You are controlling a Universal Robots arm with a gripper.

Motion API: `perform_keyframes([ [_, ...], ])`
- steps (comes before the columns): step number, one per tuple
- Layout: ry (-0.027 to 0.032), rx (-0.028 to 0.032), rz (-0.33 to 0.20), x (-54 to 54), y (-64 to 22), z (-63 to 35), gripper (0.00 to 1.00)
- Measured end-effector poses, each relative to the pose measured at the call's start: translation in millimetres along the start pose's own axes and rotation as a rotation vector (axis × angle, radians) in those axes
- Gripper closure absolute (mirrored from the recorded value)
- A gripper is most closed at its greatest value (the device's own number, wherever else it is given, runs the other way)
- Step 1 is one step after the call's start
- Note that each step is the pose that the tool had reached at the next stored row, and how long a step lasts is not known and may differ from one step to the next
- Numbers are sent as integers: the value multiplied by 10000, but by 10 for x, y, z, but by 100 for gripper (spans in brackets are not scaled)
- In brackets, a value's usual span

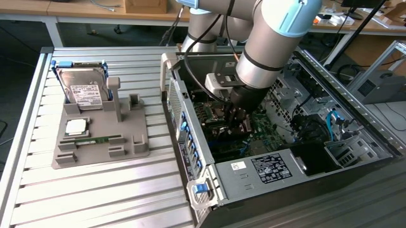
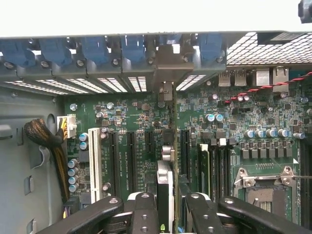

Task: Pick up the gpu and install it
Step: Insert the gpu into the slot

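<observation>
Grey arm nose-down inside the PC case, claw part-open, tight on the upright gpu.

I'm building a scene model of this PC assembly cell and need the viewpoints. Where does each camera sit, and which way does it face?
Exterior view: sits high, off the arm, looking down across the slatted table into the open computer case; the arm and gripper show, reaching inside.
Wrist view: sits on the wrist, looking along the fingers at the motherboard; the fingers show, closed on the gpu, seen edge-on.
Shared: the case interior, the motherboard and the gripper.
</observation>
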State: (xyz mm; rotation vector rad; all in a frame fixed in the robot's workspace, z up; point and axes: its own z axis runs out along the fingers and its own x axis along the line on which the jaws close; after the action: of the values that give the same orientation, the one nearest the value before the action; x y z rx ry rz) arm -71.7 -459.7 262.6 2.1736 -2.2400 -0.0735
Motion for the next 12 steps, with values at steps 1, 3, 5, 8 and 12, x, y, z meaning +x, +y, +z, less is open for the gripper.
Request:
perform_keyframes([
  [1, 0, -1, -2, -6, 1, 3, 73],
  [3, -1, 0, -11, -20, 2, 5, 73],
  [5, -1, 0, -13, -23, 2, 18, 73],
  [8, -9, -4, -26, -38, 2, 35, 73],
  [12, -74, 20, -31, -39, 6, 4, 73],
])
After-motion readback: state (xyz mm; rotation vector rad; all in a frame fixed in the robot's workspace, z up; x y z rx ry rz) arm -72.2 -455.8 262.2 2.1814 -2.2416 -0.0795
